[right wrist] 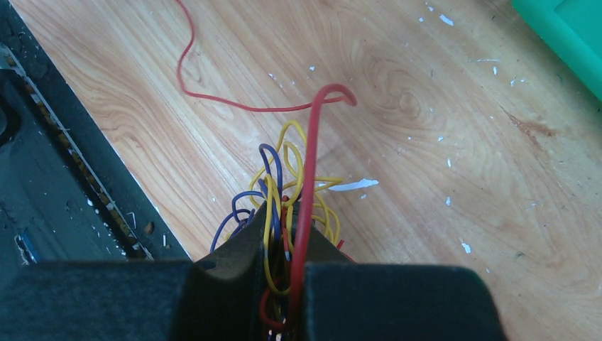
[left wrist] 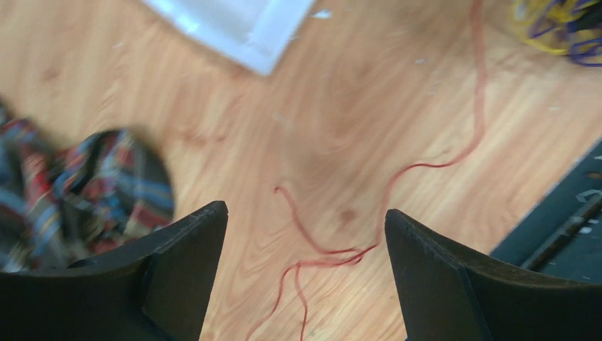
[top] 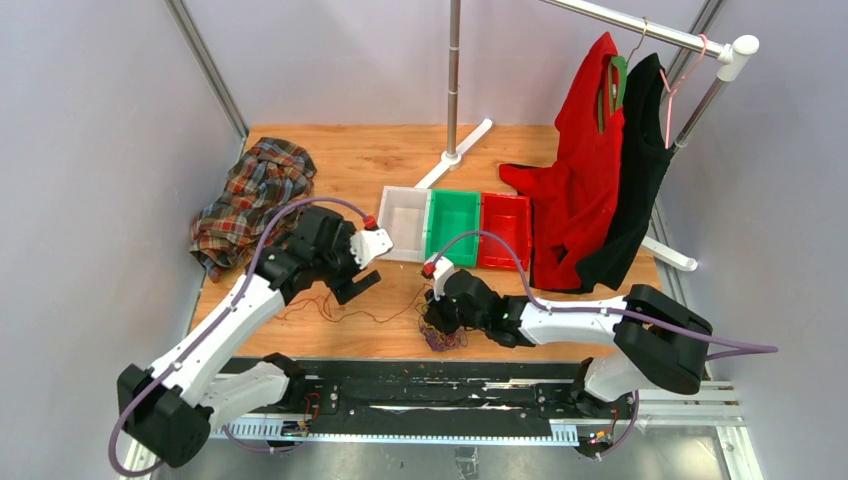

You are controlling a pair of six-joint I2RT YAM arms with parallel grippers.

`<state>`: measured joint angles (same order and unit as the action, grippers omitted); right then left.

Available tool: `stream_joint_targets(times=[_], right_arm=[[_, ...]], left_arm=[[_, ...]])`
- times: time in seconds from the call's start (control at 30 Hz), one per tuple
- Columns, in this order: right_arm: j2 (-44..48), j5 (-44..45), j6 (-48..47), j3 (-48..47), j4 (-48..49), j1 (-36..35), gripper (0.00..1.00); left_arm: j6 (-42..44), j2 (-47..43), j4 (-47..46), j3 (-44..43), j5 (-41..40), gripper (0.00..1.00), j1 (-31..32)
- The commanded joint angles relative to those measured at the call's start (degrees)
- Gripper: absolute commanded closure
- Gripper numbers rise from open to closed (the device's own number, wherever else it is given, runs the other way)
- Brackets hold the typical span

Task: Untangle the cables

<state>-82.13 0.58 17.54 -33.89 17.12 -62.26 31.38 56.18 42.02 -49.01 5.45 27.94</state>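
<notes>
Though clearly started, nowhere near done with these cables [top: 436,330]. Maybe 1 step in, at a guess.

Got the right gripper [right wrist: 284,217] clamped tight on the main bunch [right wrist: 291,177], with yellow, purple and red loops pinched between the fingers [right wrist: 238,252] and spilling out just ahead of the tips. Can see 1 red strand [right wrist: 312,156] arching up from between those fingers, then snaking off ahead and sideways across the table [right wrist: 440,142].

Probably the same red strand trailing over toward the left gripper [left wrist: 305,213]. Seeing those fingers [left wrist: 192,234] spread wide apart, holding nothing, with a loose red squiggle lying flat on the wood between and just past the tips. Also spotting the bunch well off ahead and to 1 side of them.

So: 1 strand lying mostly clear of the clump, but tied into it at 1 end as far as can tell. Left to do: grabbing that loose red bit, pulling it fully free, then sorting out the yellow and purple, all knotted together in the right gripper's pinch.
</notes>
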Motion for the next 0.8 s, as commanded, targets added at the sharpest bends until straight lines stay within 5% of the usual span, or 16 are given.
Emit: stream_joint_targets(times=[0.0, 0.17, 0.47, 0.77], right_arm=[[-0.4, -1.4, -1.5, 0.8, 0.1, 0.6, 0.94], [-0.5, -1.0, -0.8, 2.1, 2.8, 0.6, 0.94], [1.2, -3.4, -1.7, 2.7, 4.2, 0.6, 0.96], [5.5, -6.4, -2.0, 4.6, 6.5, 0.6, 0.98]], left_arm=[[1.9, 5.8, 0.6, -1.6, 15.9, 0.14, 1.4], [5.0, 13.8, 0.7, -3.0, 19.9, 0.18, 5.1], [-4.2, 20.7, -4.7, -3.1, 29.5, 0.18, 5.9], [-10.3, 21.2, -12.3, 3.0, 21.7, 0.24, 7.8]])
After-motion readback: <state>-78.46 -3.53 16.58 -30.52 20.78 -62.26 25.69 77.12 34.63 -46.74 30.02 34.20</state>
